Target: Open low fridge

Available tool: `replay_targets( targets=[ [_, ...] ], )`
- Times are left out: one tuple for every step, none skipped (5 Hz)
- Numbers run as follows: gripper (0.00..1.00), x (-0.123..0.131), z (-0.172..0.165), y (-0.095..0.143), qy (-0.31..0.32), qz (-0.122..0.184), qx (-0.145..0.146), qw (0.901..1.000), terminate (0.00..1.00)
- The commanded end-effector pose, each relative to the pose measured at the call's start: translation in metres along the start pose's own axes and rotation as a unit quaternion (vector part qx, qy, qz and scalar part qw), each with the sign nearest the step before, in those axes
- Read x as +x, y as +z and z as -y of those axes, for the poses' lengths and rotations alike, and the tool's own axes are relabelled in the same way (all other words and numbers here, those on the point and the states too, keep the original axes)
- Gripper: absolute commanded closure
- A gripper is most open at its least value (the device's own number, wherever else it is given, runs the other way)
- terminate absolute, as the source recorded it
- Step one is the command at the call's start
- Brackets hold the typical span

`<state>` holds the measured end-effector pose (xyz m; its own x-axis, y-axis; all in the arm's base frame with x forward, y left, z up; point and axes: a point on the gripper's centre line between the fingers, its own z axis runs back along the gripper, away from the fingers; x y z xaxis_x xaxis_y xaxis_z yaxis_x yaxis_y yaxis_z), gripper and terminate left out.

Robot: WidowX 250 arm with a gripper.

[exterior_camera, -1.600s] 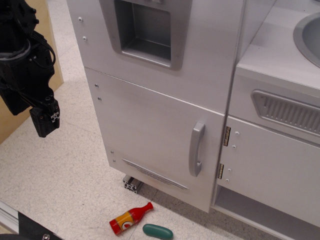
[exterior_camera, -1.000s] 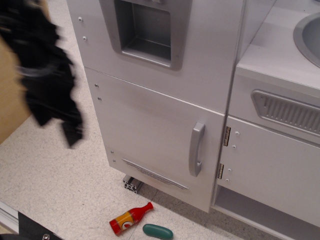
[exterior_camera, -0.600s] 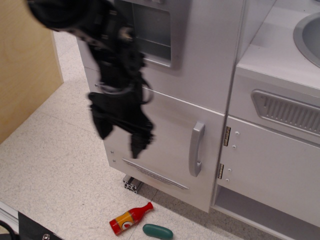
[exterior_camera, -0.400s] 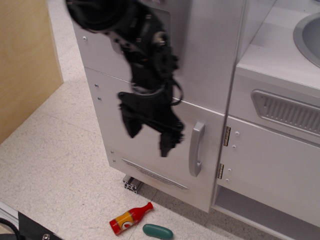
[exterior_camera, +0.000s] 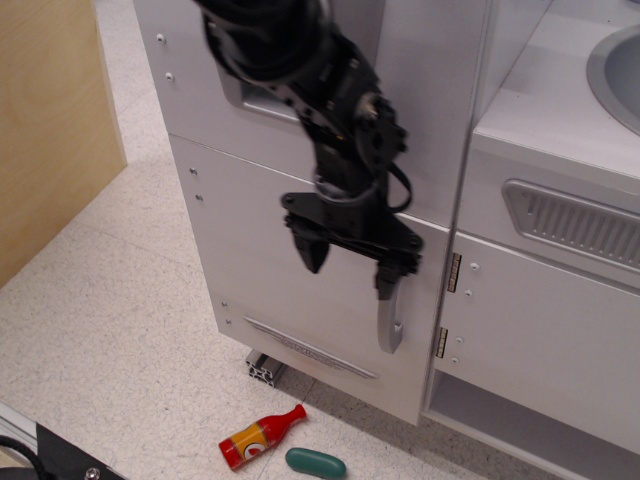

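With the low fridge shut, the wide-spread gripper hung at its handle, needing to close before pulling.

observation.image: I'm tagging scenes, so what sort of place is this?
Probably a toy kitchen set on a lab floor: low fridge door, sink, toy bottle on the speckled floor.

The speckled beige floor surface carries 1 red-and-yellow toy bottle, with 1 green oval piece at its 4 o'clock.
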<state>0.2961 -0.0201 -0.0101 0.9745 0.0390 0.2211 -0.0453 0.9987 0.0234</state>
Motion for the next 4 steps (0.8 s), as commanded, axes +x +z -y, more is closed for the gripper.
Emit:
replay_targets(
  targets=[
    [0.00, 0.0288, 0.0112, -0.0088, 0.015, 0.039, 0.005, 0.9991, 0.00],
    [0.00, 0.0285, 0.0136, -0.0128, 0.008, 0.040, 0.001, 0.9992, 0.00],
    [1.00, 0.0253, 0.0114, -0.0113, 0.006, 0.048, 0.004, 0.9988, 0.00],
    [1.00, 0.0235, 0.0118, -0.0126, -0.008, 0.058, -0.004, 0.9983, 0.00]
  ],
)
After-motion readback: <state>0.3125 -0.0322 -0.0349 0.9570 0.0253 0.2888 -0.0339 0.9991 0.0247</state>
